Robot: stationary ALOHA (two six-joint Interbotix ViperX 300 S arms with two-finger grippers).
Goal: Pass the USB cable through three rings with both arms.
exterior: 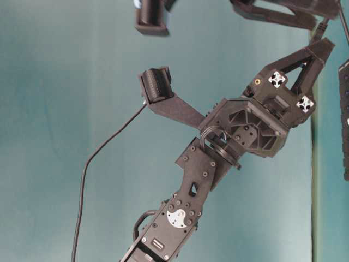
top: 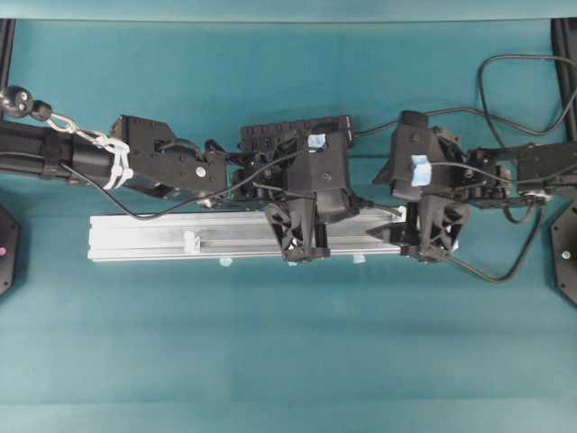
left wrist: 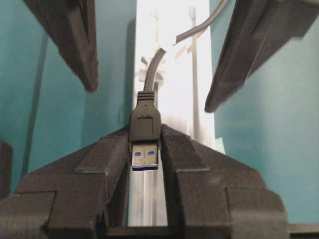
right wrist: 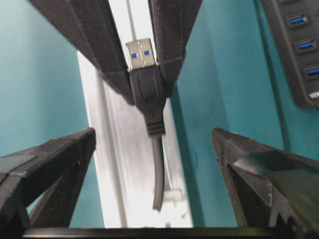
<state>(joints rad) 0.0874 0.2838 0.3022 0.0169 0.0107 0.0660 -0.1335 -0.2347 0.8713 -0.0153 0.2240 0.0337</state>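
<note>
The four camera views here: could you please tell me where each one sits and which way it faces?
Overhead exterior: above the table, looking straight down at the aluminium rail and both arms.
Table-level exterior: low, close on one arm, whose wrist and lattice frame fill the picture.
Left wrist: on the left arm, looking along the left end effector, shut on the USB plug; the right one is opposite.
Right wrist: on the right arm, looking past the open right end effector at that plug.
Shared: both wrist views show the plug and the rail from opposite ends.

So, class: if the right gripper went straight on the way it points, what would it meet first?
Most likely the cable just behind the plug, which the left gripper pinches dead ahead; depth is hard to judge.
</note>
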